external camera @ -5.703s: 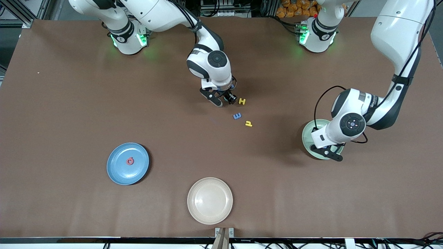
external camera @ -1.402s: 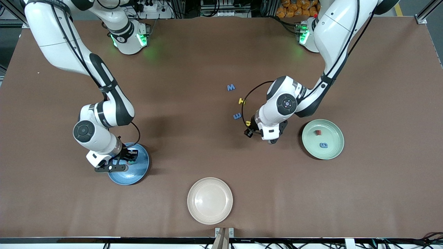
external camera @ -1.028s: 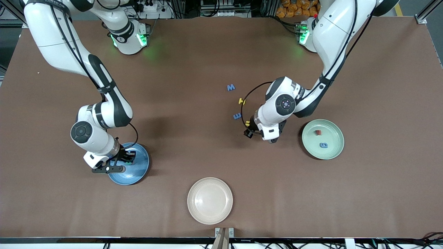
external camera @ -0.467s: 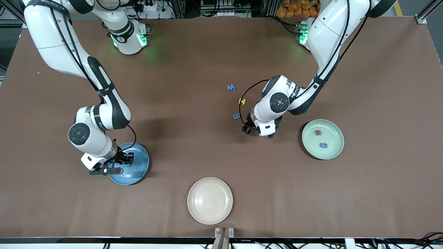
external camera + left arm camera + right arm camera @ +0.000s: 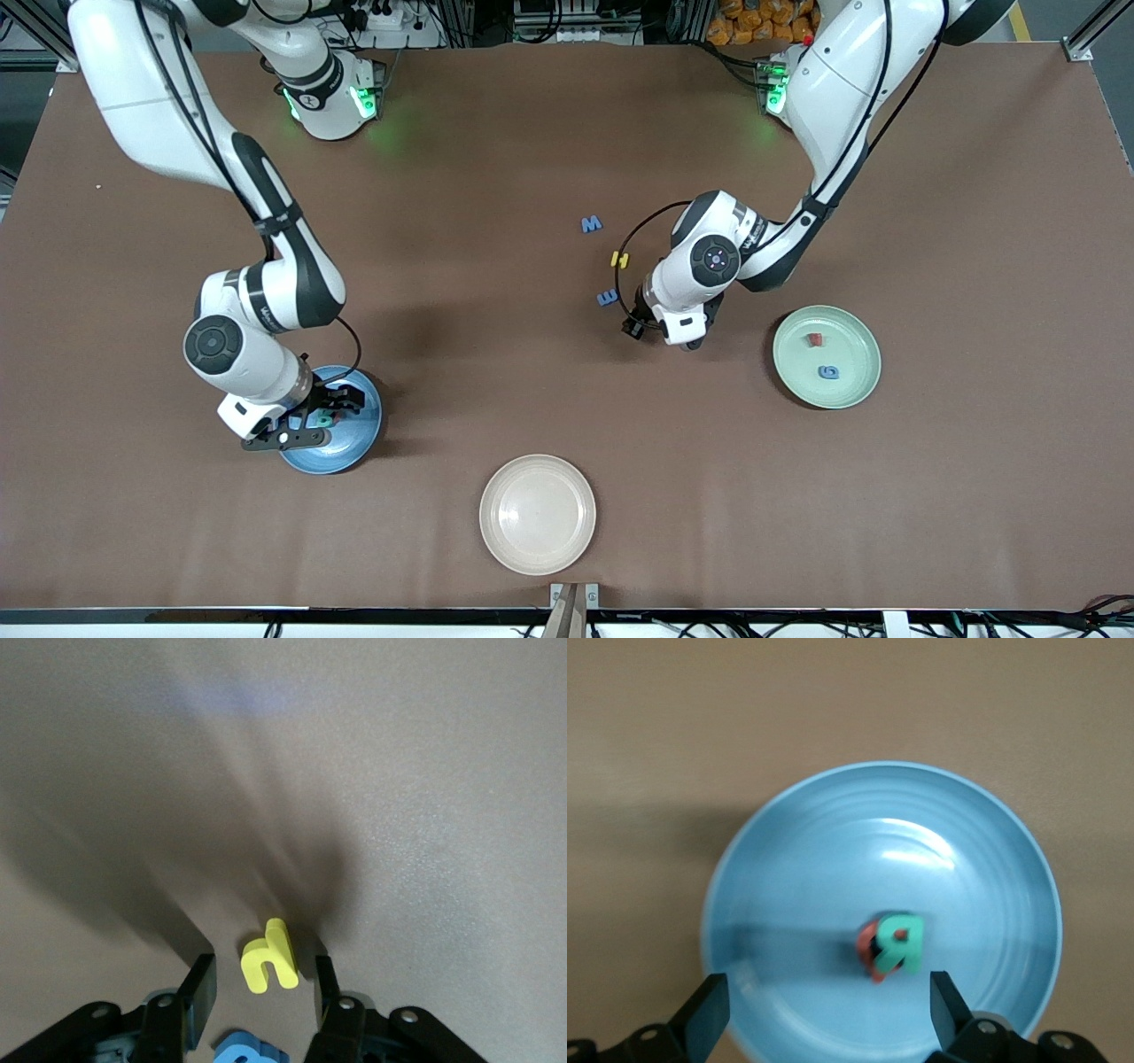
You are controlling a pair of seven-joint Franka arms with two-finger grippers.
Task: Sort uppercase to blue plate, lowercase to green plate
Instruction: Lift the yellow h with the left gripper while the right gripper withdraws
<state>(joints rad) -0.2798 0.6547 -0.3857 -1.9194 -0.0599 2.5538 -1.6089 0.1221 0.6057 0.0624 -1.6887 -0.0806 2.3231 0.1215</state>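
My right gripper [image 5: 326, 413] hangs open over the blue plate [image 5: 370, 416], its wide-apart fingers [image 5: 709, 1014] holding nothing. On the blue plate [image 5: 797, 868] a teal letter [image 5: 897, 943] lies on top of a salmon-red one [image 5: 866, 950]. My left gripper [image 5: 636, 324] is low over the table and open, one finger on each side of a yellow lowercase letter [image 5: 268, 957], with gaps. A blue E [image 5: 607, 298], a yellow H [image 5: 619, 260] and a blue M-like letter [image 5: 591, 224] lie close by. The green plate [image 5: 850, 390] holds a red letter [image 5: 812, 338] and a blue one [image 5: 828, 372].
An empty cream plate [image 5: 538, 514] sits nearest the front camera, midway along the table. A blue letter [image 5: 250, 1050] lies just under the left gripper's body, close to the yellow one.
My right gripper has opened and the teal letter now lies on the blue plate. The left gripper has moved from over the green plate to the loose letters, around the yellow one.
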